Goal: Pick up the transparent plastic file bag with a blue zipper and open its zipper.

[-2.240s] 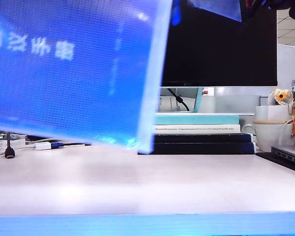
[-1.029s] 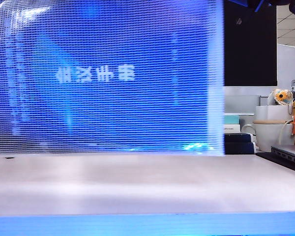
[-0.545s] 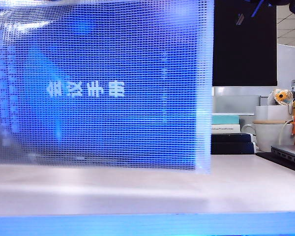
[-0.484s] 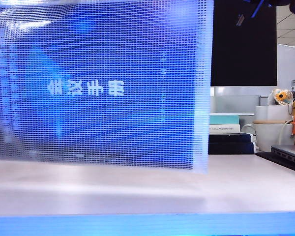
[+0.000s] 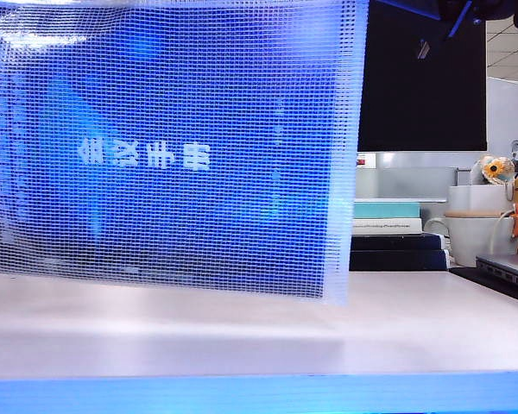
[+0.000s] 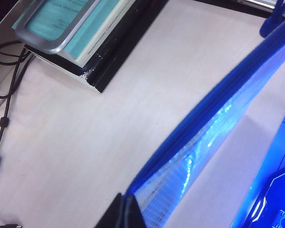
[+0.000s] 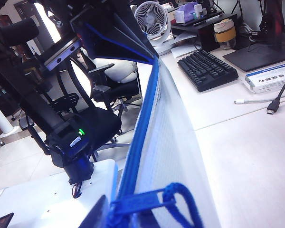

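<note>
The file bag [image 5: 173,155] hangs upright just above the table, close to the exterior camera, its white grid mesh and white characters facing it. Both grippers are above that view's top edge. In the left wrist view the blue zipper [image 6: 204,102] runs away from my left gripper [image 6: 125,214], whose black fingers are shut on the bag's corner. In the right wrist view the zipper [image 7: 145,109] leads up to the left gripper [image 7: 118,40]. My right gripper [image 7: 118,218] has its jaws closed tight around the zipper's slider. The pull tab [image 7: 142,202] and its cord loop stick out sideways.
Stacked books [image 5: 388,228] lie under a black monitor [image 5: 423,78] at the back. A white mug [image 5: 475,237] and a laptop edge [image 5: 509,272] are at the right. A keyboard [image 7: 206,69] and cables [image 6: 2,118] lie on the white table [image 5: 242,336].
The bag has swung from tilted to hanging square, and over the last second it drifted left in the exterior view, uncovering more of the books and monitor.
</note>
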